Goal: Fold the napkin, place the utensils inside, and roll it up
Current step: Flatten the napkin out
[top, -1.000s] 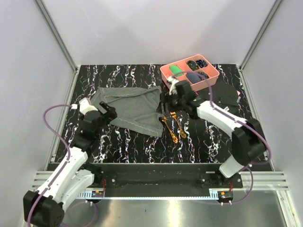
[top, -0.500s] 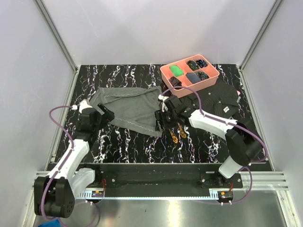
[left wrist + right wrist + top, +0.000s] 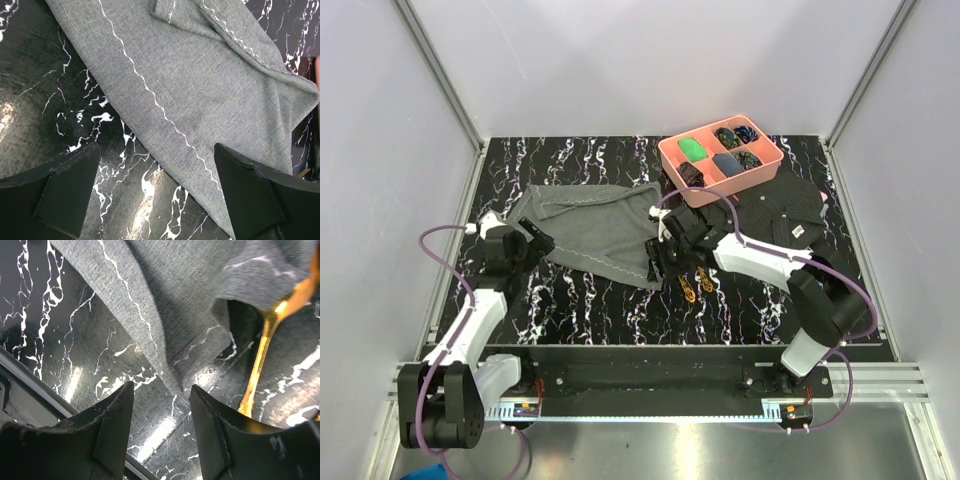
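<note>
The grey napkin (image 3: 595, 225) lies spread and rumpled on the black marble table, its top right part folded over. Two gold utensils (image 3: 692, 282) lie side by side just right of its near right corner. My right gripper (image 3: 661, 262) hovers low over that corner. In the right wrist view the gripper (image 3: 162, 410) is open with the napkin's corner (image 3: 172, 382) just ahead of the fingertips, and a gold handle (image 3: 260, 360) runs to the right. My left gripper (image 3: 532, 245) is wide open at the napkin's left near edge (image 3: 200, 85), which crosses the gap between its fingers (image 3: 65, 195).
A pink tray (image 3: 765, 165) of small dark and green items stands at the back right. A black patterned cloth (image 3: 785, 215) lies in front of it, behind my right arm. The table's front rail (image 3: 30, 385) runs close below the right gripper.
My right gripper has come from beside the pink tray down and left to the napkin's near right corner, its jaws narrowing. The left gripper has drawn slightly left and stays wide open.
</note>
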You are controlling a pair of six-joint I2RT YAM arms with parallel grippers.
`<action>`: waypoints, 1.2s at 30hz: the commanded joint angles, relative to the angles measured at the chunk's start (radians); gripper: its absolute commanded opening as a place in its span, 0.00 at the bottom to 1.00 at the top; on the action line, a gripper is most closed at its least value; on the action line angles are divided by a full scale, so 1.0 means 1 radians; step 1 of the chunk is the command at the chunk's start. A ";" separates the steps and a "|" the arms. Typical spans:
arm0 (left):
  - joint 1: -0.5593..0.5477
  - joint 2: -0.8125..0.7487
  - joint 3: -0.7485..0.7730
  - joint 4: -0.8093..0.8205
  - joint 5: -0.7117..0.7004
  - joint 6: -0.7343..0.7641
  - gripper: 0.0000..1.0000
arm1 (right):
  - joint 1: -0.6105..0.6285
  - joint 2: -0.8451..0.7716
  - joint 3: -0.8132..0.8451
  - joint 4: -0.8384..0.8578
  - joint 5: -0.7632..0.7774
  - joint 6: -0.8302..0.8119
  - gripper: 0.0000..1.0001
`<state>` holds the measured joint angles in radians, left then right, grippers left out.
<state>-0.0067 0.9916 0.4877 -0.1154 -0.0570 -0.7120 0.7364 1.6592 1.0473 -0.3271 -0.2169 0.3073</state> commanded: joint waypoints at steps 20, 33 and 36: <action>0.082 0.292 0.400 -0.208 -0.231 0.164 0.94 | 0.112 -0.091 -0.164 0.043 -0.084 -0.005 0.00; 0.080 0.648 0.758 -0.404 -0.267 0.243 0.75 | 0.123 -0.190 -0.254 0.023 -0.075 0.009 0.00; 0.054 0.673 0.799 -0.440 -0.260 0.244 0.68 | 0.121 -0.193 -0.251 0.025 -0.076 -0.008 0.00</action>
<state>0.0731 1.6485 1.2049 -0.4885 -0.2943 -0.4927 0.8528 1.4899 0.7940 -0.2970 -0.2813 0.3214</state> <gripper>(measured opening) 0.713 0.012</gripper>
